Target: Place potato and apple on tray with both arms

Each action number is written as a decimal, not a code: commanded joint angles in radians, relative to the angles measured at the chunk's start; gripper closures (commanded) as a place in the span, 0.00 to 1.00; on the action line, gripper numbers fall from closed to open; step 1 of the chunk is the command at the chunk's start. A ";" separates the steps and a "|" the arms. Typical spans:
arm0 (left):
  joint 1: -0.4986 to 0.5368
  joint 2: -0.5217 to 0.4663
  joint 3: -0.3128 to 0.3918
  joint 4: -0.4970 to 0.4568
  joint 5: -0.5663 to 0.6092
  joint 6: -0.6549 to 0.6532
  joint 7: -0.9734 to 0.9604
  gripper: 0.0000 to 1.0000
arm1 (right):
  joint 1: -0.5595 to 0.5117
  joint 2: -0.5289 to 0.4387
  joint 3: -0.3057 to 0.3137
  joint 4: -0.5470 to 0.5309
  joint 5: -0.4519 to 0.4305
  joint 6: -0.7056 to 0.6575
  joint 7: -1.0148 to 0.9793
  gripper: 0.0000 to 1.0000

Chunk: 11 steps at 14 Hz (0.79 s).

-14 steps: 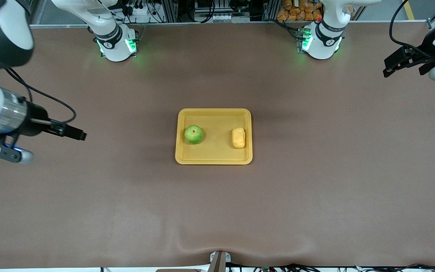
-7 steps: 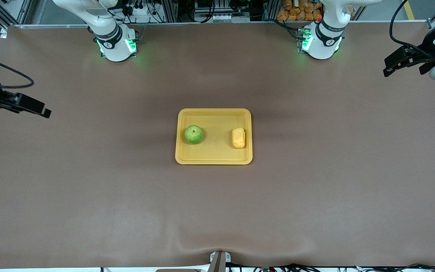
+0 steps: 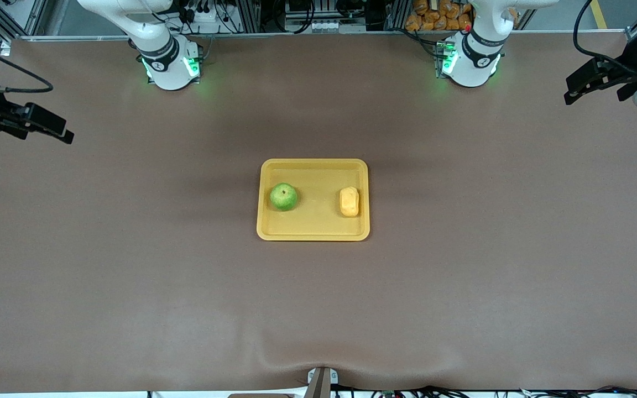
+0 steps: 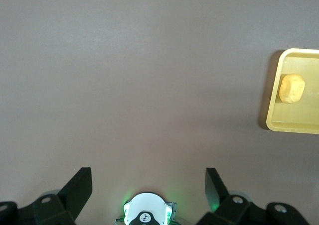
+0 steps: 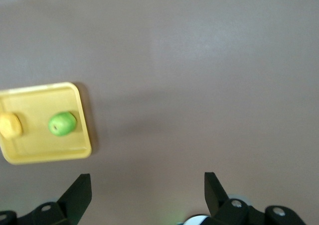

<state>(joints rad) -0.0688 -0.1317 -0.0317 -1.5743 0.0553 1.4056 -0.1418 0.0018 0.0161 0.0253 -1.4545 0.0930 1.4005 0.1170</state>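
Observation:
The yellow-orange tray [image 3: 318, 224] lies at the middle of the table. The green apple [image 3: 283, 197] sits on it toward the right arm's end, and the yellow potato [image 3: 349, 202] sits on it toward the left arm's end. My right gripper [image 3: 66, 134] is open and empty, up over the table's edge at the right arm's end. My left gripper [image 3: 571, 97] is open and empty, up over the left arm's end. The left wrist view shows open fingers [image 4: 82, 180], the potato [image 4: 291, 88] and the tray [image 4: 294, 124]. The right wrist view shows the apple [image 5: 62, 123], the potato [image 5: 9, 125] and the tray [image 5: 50, 154].
Brown cloth covers the table [image 3: 462, 287]. The two green-lit arm bases [image 3: 170, 66] [image 3: 470, 61] stand along the edge farthest from the front camera. A small metal bracket [image 3: 321, 381] sits at the nearest edge.
My right gripper has swung out from over the table toward the right arm's end and toward the bases. My left gripper has shifted slightly toward the bases. The fruit and tray have not moved.

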 commanded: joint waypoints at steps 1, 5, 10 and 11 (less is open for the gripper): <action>0.006 -0.029 -0.001 -0.024 -0.014 -0.007 -0.004 0.00 | -0.023 -0.120 0.007 -0.151 -0.016 0.037 -0.086 0.00; 0.006 -0.029 0.001 -0.021 -0.014 -0.008 0.004 0.00 | -0.020 -0.119 0.014 -0.138 -0.073 0.035 -0.098 0.00; 0.009 -0.028 0.009 -0.016 -0.034 -0.014 0.011 0.00 | -0.026 -0.108 0.031 -0.103 -0.121 0.035 -0.092 0.00; 0.007 -0.028 0.009 -0.016 -0.035 -0.016 0.011 0.00 | -0.028 -0.102 0.030 -0.095 -0.113 0.035 -0.094 0.00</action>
<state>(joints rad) -0.0672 -0.1324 -0.0268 -1.5757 0.0437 1.4032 -0.1416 -0.0088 -0.0779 0.0467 -1.5571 -0.0169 1.4360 0.0296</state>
